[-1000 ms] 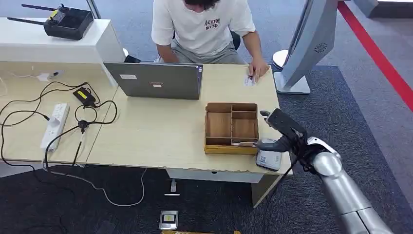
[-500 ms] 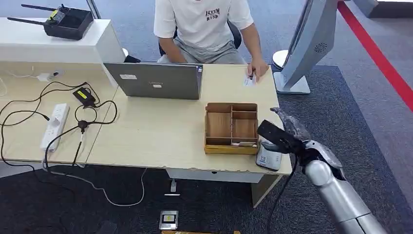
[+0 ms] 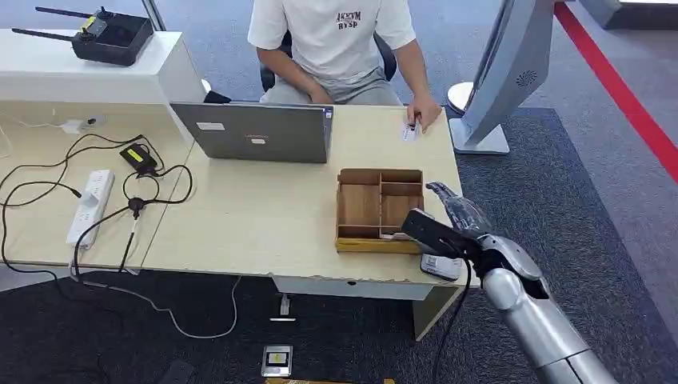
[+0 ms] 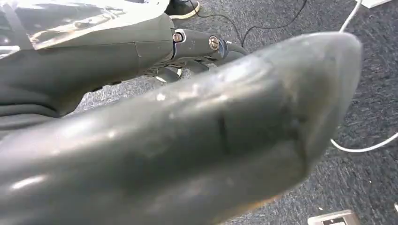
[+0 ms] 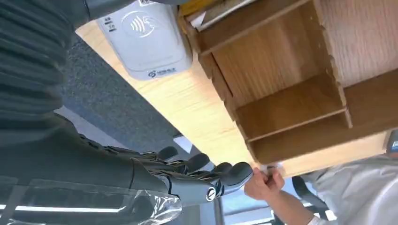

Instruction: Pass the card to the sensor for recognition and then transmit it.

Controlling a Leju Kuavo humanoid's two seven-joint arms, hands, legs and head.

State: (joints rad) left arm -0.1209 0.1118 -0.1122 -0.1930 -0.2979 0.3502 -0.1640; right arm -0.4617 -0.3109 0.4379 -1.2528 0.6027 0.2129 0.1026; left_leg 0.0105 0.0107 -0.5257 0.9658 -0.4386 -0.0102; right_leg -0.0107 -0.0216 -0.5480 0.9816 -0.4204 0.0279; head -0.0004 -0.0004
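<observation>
Beside the wooden tray, your right hand hovers spread and empty over the sensor (card ungrasped).

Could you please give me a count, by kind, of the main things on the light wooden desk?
Laptop: 1
Wooden tray: 1
Card reader: 1
Card: 1
Power strip: 1
Total: 5

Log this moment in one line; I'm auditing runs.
right hand: open, above card reader | wooden tray: beside reader | card: cannot tell
</observation>
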